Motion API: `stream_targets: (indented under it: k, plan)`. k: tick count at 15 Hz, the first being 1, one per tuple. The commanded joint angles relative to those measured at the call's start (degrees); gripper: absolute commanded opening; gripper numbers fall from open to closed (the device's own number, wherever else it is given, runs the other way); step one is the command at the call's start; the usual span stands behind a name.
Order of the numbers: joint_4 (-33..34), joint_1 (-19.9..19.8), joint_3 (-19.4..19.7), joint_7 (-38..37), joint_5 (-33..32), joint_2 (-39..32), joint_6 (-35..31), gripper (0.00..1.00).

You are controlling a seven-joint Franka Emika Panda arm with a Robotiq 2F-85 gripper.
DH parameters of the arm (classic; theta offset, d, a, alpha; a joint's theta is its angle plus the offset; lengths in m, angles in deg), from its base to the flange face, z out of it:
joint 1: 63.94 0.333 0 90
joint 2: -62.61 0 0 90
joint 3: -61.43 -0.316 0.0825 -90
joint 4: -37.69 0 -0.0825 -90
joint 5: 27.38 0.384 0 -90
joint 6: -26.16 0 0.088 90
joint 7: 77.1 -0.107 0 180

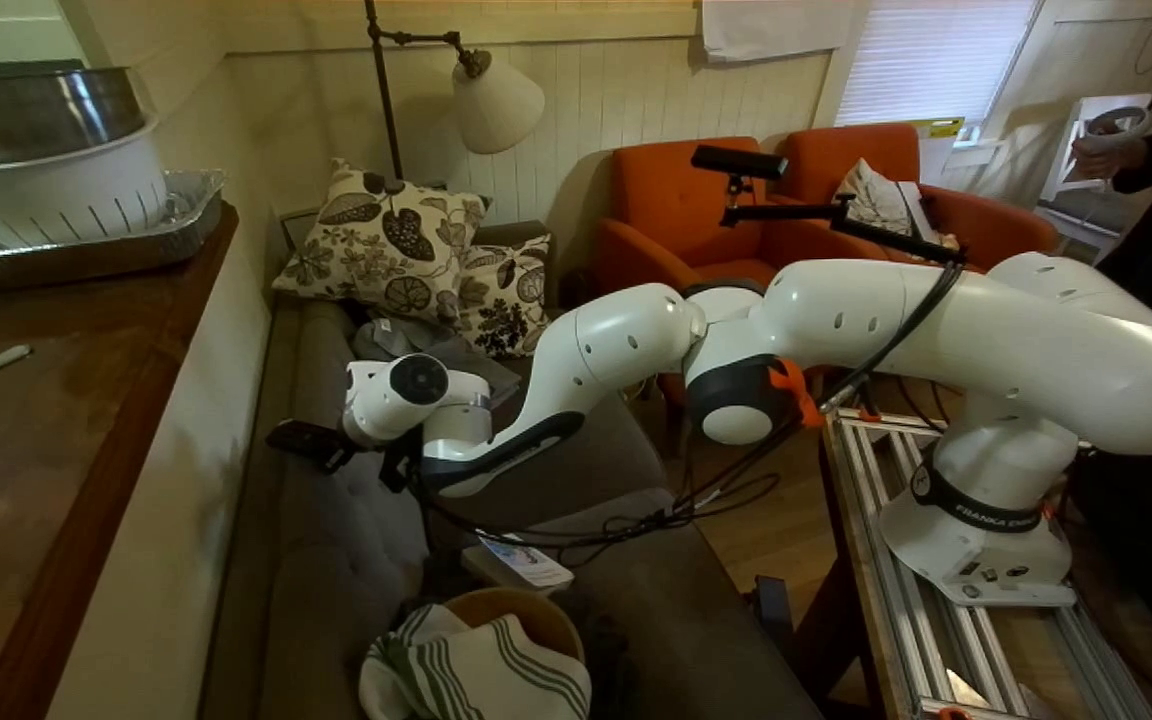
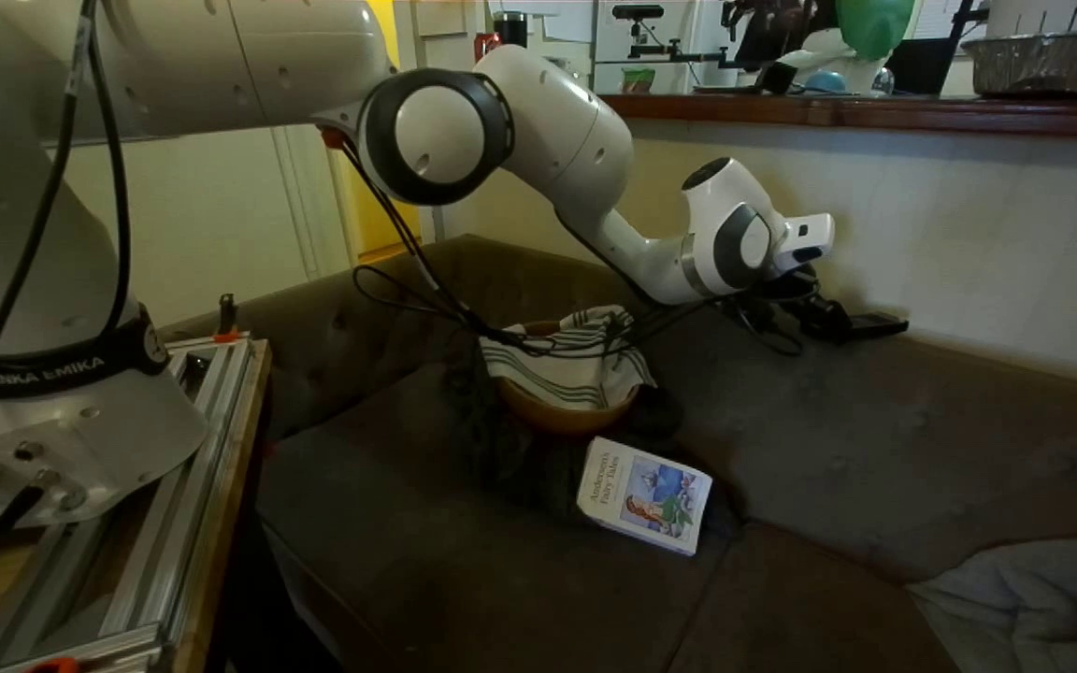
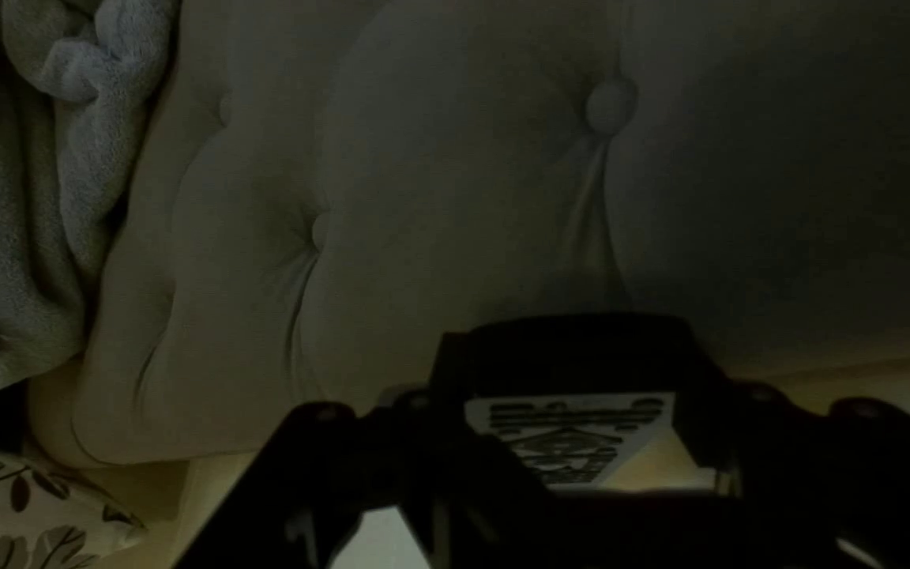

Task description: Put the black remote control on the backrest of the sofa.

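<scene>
Carry looks done, release isn't: the slim, oblong, black remote control (image 1: pixel 301 438) sits in the black two-finger gripper (image 2: pixel 828 321), jaws closed on it and held apart only by its body. Both exterior views put it up by the top of the broad, button-tufted grey fabric backrest (image 1: pixel 366 540) on the long grey-brown fabric sofa (image 2: pixel 464 551), free end pointing toward the cream-painted wall (image 2: pixel 997 243); roughly flat in an exterior view. Wrist view is dark: backrest fills most of it, fingers murky at the bottom. Can't tell if the remote touches the fabric or hangs just above. Left, by my read: settle it on the top, open the jaws, back off. Probably late in the task.
</scene>
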Motion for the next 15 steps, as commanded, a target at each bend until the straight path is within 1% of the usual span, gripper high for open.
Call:
stream_targets:
  k: [1,6,12,13,14,15]
  plan:
    - [0.1,1.1,1.8,4.5,5.5,0.0,-0.9,0.37]
    - [-0.1,2.6,2.9,10.0,10.6,0.0,0.0,0.37]
    - [-0.1,3.5,3.3,12.7,13.0,0.0,1.1,0.37]
    - [-0.1,3.6,3.3,12.8,13.2,0.0,1.3,0.87]
    - [-0.1,3.6,3.2,13.2,13.4,0.0,1.5,0.88]
    - [-0.1,3.7,3.3,13.4,13.5,0.0,1.6,0.94]
